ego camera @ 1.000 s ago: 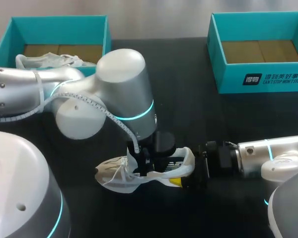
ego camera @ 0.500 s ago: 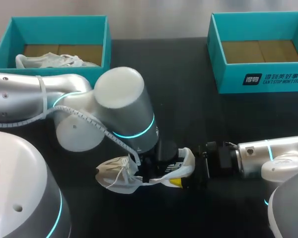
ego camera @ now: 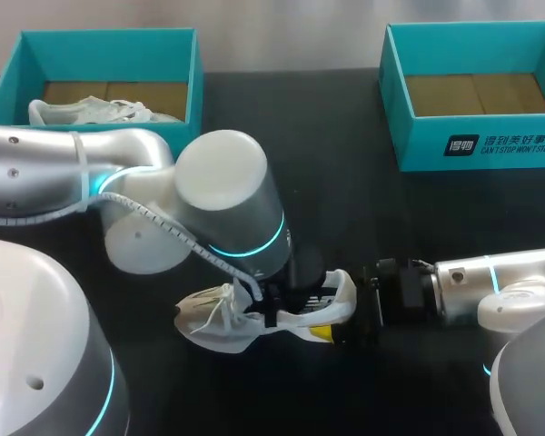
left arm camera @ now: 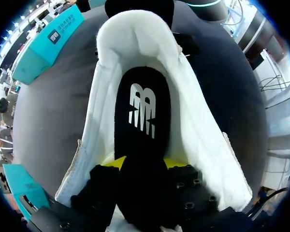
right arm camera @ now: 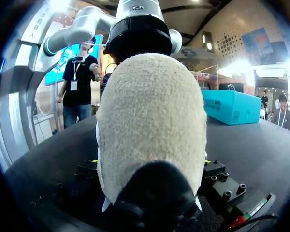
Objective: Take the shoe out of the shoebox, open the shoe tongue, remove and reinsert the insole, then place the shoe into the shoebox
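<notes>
furniture: one table | top: flat, black, matte | light: even, soft grey sheen on surface

Three cameras on one shoe: one high and far, two pressed in close.
The head view looks down from above and behind, taking in part of the black table. The left wrist camera peers straight into the shoe's opening, where the insole sits mid-frame. The right wrist camera looks level across the table at the heel, with the left arm behind. All three views share the shoe.
</notes>
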Robot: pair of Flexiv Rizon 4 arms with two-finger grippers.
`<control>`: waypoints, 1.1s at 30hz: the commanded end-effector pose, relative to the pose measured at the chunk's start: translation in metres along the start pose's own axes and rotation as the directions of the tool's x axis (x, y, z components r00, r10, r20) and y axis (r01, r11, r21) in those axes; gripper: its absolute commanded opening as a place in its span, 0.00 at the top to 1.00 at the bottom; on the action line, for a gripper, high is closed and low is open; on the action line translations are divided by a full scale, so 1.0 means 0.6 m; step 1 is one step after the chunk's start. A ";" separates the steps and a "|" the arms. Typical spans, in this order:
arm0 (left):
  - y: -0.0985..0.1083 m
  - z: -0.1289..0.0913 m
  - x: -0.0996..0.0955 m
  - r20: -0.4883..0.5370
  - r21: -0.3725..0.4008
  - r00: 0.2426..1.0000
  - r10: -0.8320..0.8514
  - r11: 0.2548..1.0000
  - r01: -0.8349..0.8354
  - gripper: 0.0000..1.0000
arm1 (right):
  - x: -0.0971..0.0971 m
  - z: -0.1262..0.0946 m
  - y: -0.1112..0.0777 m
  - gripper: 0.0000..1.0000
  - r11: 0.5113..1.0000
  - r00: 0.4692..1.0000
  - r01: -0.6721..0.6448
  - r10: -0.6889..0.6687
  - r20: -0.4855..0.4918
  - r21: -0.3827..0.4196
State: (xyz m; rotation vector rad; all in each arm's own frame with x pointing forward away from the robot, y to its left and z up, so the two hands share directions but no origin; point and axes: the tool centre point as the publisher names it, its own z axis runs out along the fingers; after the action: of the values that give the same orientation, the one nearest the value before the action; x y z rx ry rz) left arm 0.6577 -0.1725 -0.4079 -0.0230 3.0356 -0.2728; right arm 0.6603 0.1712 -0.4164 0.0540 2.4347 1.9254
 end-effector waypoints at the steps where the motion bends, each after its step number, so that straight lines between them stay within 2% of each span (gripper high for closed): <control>1: 0.004 0.013 -0.028 -0.009 0.001 1.000 -0.016 1.000 0.016 0.71 | 0.000 0.000 0.003 1.00 1.000 1.000 0.000 0.000 -0.001 0.004; 6: 0.010 0.005 -0.042 -0.048 0.029 0.997 -0.053 0.998 0.054 0.84 | 0.000 0.000 0.003 1.00 1.000 1.000 0.000 0.000 -0.001 0.004; 8: 0.014 0.000 -0.045 -0.062 0.039 0.996 -0.062 0.997 0.065 1.00 | 0.000 0.000 0.003 1.00 1.000 1.000 0.000 0.000 -0.001 0.004; 23: 0.028 -0.052 -0.004 -0.202 0.157 0.979 -0.011 0.987 0.044 1.00 | 0.000 0.000 0.003 1.00 1.000 1.000 0.000 0.000 -0.001 0.004; 33: 0.029 -0.070 -0.002 -0.261 0.223 0.965 -0.021 0.971 0.082 1.00 | 0.000 0.000 0.003 1.00 1.000 1.000 0.000 0.000 -0.001 0.004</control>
State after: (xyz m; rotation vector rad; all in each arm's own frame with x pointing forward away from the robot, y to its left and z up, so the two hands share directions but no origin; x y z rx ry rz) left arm 0.6531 -0.1573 -0.3712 -0.0543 3.2418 -0.6184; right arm 0.6625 0.1718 -0.4157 0.0523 2.4345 1.9268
